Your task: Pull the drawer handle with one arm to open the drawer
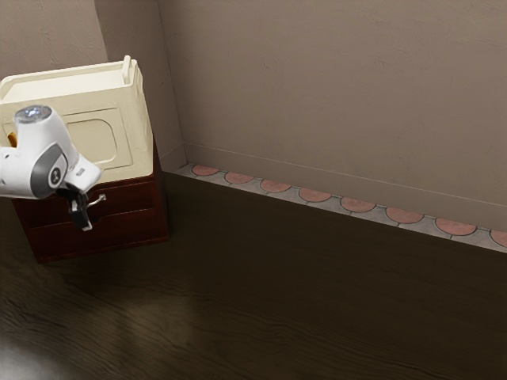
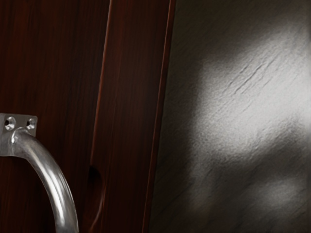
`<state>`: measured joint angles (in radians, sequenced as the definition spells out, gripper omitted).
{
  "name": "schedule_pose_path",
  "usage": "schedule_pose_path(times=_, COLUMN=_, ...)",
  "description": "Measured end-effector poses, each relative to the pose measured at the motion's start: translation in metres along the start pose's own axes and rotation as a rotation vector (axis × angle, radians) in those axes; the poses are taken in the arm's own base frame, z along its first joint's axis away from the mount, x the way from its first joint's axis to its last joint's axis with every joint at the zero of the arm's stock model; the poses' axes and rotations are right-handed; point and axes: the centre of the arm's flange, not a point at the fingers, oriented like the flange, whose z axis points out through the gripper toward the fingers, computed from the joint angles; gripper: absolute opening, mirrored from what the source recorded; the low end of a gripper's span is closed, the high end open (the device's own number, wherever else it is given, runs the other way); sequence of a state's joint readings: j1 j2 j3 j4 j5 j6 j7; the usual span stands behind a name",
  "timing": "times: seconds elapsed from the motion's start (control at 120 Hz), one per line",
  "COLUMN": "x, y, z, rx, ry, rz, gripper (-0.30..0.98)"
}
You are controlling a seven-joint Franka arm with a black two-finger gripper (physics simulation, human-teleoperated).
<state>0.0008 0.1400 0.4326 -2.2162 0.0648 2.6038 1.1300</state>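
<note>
The handle [image 2: 51,177] was found on the drawer [image 1: 133,198], just beside the tool [image 1: 85,223] toward the exterior view's right, its length running crosswise; whether the tool was spread or pressed together could not be determined.

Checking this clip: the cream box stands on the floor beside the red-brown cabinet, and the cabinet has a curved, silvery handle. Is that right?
Not quite: the exterior view shows the cream box on top of the red-brown cabinet, not on the floor beside it. The cabinet does have a curved, silvery handle.
</note>
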Motion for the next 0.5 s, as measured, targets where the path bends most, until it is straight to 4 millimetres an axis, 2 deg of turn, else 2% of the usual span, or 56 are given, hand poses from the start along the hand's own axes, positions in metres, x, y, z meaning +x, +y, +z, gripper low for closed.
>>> schedule_pose_path(times=0.325, x=-0.0021, y=0.0057, z=0.0034, rx=-0.005, ry=0.001, rz=0.002, gripper=0.62)
schedule_pose_path(times=0.5, x=-0.0026, y=0.0076, z=0.0014, rx=0.001, ry=0.01, rz=0.0, gripper=0.49)
